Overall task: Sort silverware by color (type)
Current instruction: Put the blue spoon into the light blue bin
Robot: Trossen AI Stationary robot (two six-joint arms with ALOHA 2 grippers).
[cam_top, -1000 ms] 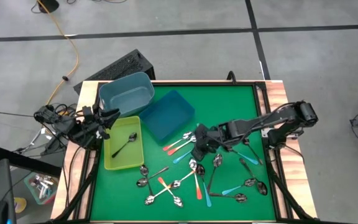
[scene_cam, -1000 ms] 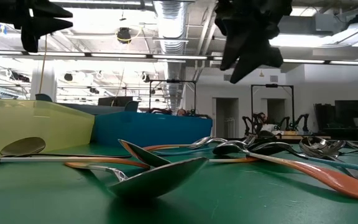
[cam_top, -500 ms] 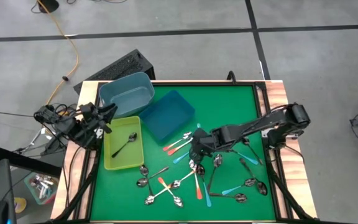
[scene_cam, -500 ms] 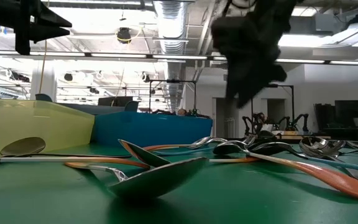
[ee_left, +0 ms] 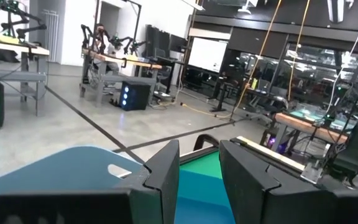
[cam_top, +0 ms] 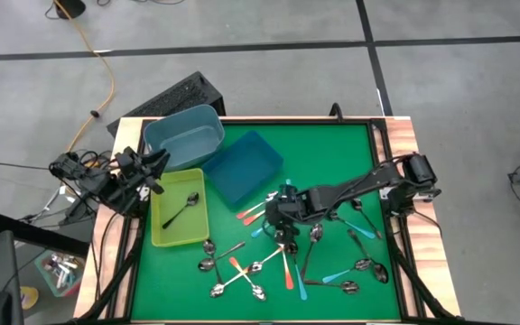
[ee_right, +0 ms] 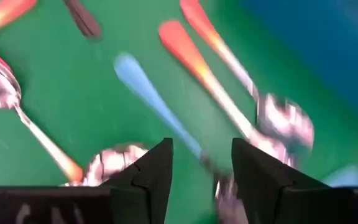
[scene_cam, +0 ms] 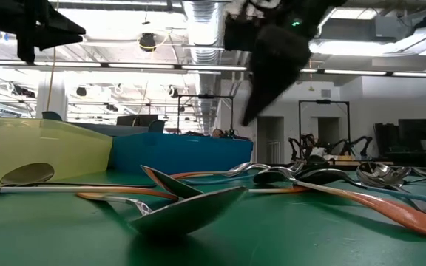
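The right gripper [cam_top: 284, 209] hangs open and empty over a blue-handled spoon [ee_right: 157, 109]. It looks light, stiff and slippery, so grab its thin handle

Orange, blue and silver spoons [cam_top: 289, 253] scattered flat on green mat, one spoon [cam_top: 181, 209] in yellow tray

I swung the right gripper [cam_top: 283, 217] further left over the scattered spoons [cam_top: 283, 257], bringing it above a teal-handled spoon [ee_right: 157, 109] beside two orange-handled ones; the left gripper [cam_top: 147, 171] drew back slightly from the bins.
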